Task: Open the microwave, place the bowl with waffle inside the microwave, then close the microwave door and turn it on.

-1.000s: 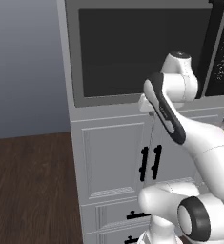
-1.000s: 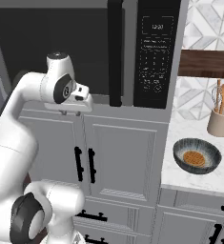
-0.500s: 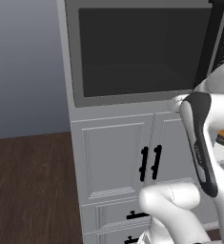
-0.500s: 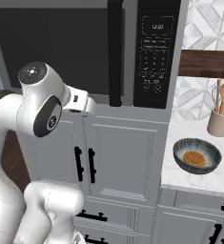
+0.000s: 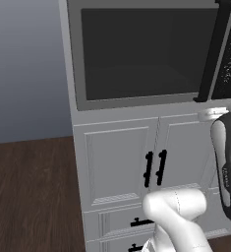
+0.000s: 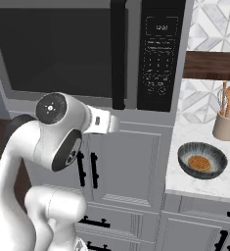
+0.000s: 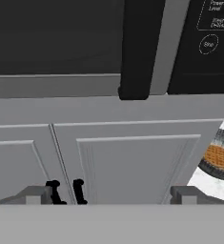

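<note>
The microwave [image 5: 141, 54] is a grey box with dark glass, and the microwave door [image 6: 57, 49] is shut. Its black bar handle [image 6: 118, 54] stands beside the black control panel [image 6: 158, 54]. In the hand view the handle's lower end [image 7: 137, 52] is straight ahead and above my gripper [image 7: 111, 195]. The gripper is open wide, with nothing between its fingertips [image 7: 37, 195]. It faces the cabinet front just under the microwave. The bowl [image 6: 202, 161] with the waffle [image 6: 199, 162] sits on the counter to the right. It also shows at the hand view's right edge, bowl [image 7: 218, 159].
Grey cabinet doors with short black handles [image 6: 87, 169] and drawers lie below the microwave. The white counter [image 6: 204, 186] at right holds a utensil jar with wooden spoons [image 6: 226, 125] under a wooden shelf [image 6: 212, 66]. Dark wood floor [image 5: 28, 197] lies to the left.
The jaws have opened wide. The arm has swung, its elbow coming lower and nearer the cameras. The hand has shifted a little right and down under the handle.
</note>
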You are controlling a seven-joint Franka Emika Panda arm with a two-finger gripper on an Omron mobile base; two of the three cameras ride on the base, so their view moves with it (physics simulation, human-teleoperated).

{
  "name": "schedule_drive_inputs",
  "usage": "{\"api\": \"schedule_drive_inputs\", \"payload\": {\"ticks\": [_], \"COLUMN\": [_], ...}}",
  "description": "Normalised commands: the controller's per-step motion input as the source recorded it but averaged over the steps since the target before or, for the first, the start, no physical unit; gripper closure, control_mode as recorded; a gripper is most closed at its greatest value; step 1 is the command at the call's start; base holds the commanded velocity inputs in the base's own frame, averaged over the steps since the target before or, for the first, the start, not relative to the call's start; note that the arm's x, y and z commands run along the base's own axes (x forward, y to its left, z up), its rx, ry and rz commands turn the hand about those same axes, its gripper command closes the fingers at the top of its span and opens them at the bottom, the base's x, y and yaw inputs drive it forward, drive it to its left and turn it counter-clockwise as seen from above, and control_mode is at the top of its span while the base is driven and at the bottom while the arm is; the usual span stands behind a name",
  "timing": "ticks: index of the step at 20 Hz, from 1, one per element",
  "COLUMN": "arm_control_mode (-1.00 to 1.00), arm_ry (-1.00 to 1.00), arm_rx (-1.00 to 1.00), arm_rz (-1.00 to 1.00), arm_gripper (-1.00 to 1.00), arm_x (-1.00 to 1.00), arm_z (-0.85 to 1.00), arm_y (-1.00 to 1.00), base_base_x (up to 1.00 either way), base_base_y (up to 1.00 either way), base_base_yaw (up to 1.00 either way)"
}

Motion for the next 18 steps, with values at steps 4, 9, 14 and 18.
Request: {"api": "schedule_drive_inputs", "payload": {"ticks": [4,9,14,18], "arm_control_mode": [-1.0,-1.0,-1.0,-1.0], "arm_ry": [0.0,0.0,-0.01,-0.01], "arm_rx": [0.0,0.01,0.0,0.0], "arm_rz": [0.0,0.0,0.0,0.0], "arm_gripper": [-1.0,-1.0,-1.0,-1.0], "arm_x": [0.0,0.0,0.29,0.44], "arm_z": [0.36,0.65,0.35,0.14], "arm_y": [-0.42,-0.11,0.0,0.0], "base_base_x": [0.0,0.0,0.0,0.0], "base_base_y": [0.0,0.0,0.0,0.0], "base_base_yaw": [0.0,0.0,0.0,0.0]}}
